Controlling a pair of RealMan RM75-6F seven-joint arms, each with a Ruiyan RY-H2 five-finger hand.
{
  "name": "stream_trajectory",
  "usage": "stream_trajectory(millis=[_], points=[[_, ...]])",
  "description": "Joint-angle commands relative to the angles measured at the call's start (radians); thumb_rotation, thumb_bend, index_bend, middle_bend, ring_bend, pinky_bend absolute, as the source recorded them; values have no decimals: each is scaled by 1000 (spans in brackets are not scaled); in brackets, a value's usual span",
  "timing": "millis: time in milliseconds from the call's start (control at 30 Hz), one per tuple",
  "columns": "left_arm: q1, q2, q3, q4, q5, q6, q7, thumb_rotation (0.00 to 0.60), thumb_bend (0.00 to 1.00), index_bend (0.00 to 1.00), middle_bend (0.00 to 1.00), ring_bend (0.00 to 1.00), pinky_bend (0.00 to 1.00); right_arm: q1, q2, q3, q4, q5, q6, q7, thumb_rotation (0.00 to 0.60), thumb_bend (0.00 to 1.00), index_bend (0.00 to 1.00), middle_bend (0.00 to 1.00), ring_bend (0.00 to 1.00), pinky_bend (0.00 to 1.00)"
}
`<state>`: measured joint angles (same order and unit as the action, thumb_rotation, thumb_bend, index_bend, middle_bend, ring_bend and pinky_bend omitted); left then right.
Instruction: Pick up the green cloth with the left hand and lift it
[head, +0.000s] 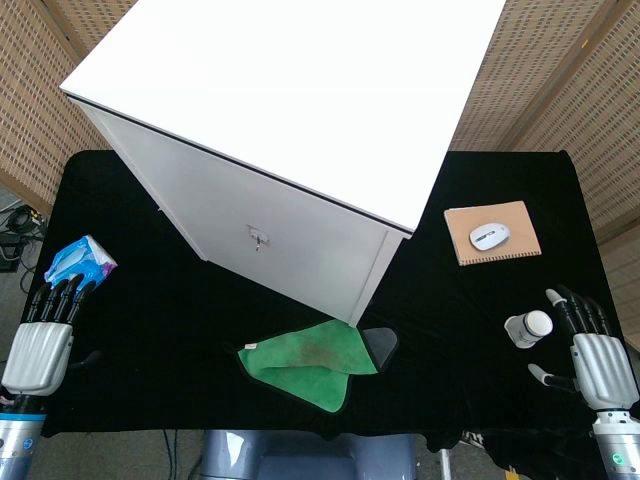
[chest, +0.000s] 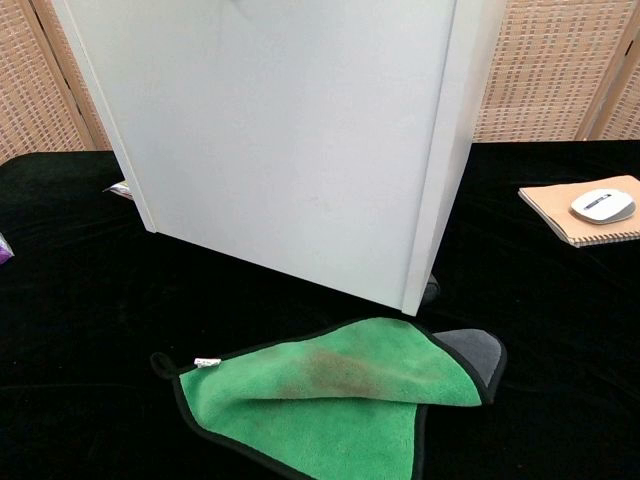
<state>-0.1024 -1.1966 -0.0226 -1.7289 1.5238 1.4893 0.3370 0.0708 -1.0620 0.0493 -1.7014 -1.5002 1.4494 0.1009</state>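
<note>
Left hand (head: 40, 345) is hovering at the left edge of the tabletop (head: 150, 400), fingers straight and slightly parted, gripping nothing; its fingertips are lying just short of a blue-and-white packet (head: 82, 258). To its right, well apart, the green cloth (head: 310, 360) is lying folded near the front edge of the tabletop, just before the corner of the white cabinet (head: 290, 130). Its long axis is running roughly parallel to that front edge, with a grey underside (chest: 478, 352) showing at the right end and a small tag (chest: 207, 362) at the left end. Right hand (head: 595, 355) is hovering at the right edge, fingers apart and holding nothing, beside a white bottle (head: 528, 328). Both hands seem about equally far from the cloth, though perspective makes this uncertain; the left hand's coming reach would be running rightward along the front edge.
</note>
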Motion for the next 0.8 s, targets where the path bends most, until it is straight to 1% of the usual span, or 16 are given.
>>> stream_trajectory(millis=[33,600,800], points=[[0,0,0,0,-1,-1,0,600,40,0,0,0,0,0,0,0,0,1,0,0,600,78,0,0,0,0],[-4,-1,4,2,7,-7,-9,600,41,0,0,0,0,1,-1,5,-1,12,-2,-1,600,77,0,0,0,0],[-5,-15,8,5,22,-3,4,600,42,0,1,0,0,0,1,6,0,13,-2,3,600,78,0,0,0,0]])
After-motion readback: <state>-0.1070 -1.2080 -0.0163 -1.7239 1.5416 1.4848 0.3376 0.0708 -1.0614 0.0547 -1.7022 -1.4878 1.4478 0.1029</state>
